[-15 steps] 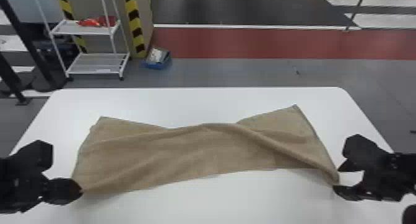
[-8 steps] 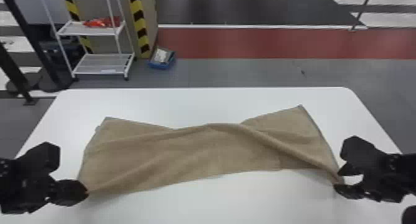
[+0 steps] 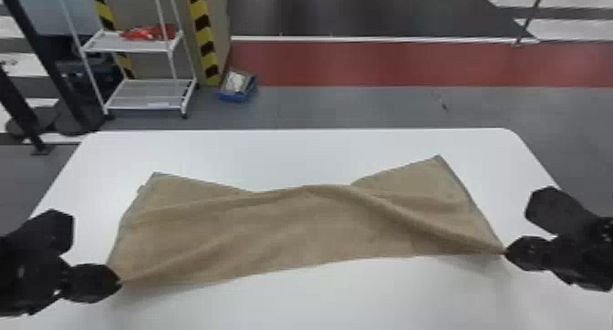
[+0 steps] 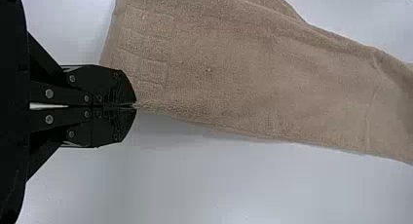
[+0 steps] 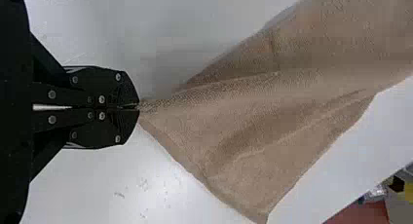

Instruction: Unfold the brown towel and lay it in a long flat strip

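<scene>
One rack (image 3: 148,95) stands past the white table's (image 3: 328,158) far left corner; left gripper (image 3: 120,283) and right gripper (image 3: 505,251) clench the towel (image 3: 292,229).

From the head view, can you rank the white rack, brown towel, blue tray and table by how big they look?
Largest to smallest:
1. Table
2. Brown towel
3. White rack
4. Blue tray
</scene>
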